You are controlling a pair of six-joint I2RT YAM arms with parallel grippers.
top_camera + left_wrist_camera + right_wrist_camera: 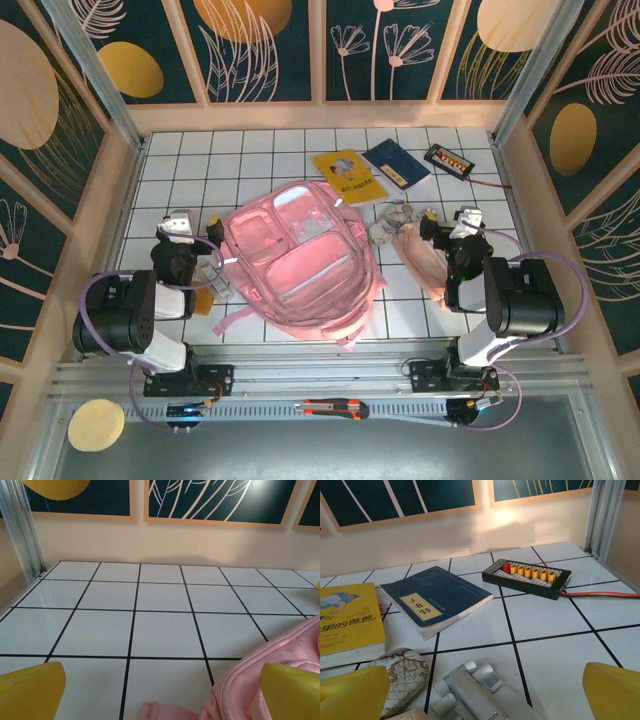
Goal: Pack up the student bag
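Flat on the white-tiled bench [180,160], translucent front pockets up and straps trailing toward the near edge: the student bag [300,262], pink and by far the largest item on show.

Just off the bag's left side: left fingers [31,689], spread fully wide and gripping nothing, yellow pads well apart over bare tile. In the left wrist view, one pad framed in front of the bag's stitched pink edge; contact impossible to tell.

Off the bag's right side: right fingers [615,690], likewise released to full width and empty. Hanging above a grey metal object [470,690] and a rounded item printed with a world map [402,677], touching neither as far as can be seen.

Along the bag's right flank, partly under the right arm in the overhead view: a slim pale-pink pouch [425,262].

Just beyond the bag's far edge: a yellow book [348,176]. Farther to the bag's far right: a dark blue notebook [396,162]. Farther right again: a black connector board [449,160] with a row of orange sockets and a red lead [605,594] running off toward the side wall.

Nearer than the bag, on the rail by the arm bases: a red-and-black utility knife [335,408]. Well off the bag's near left corner: a round yellow disc [96,424].
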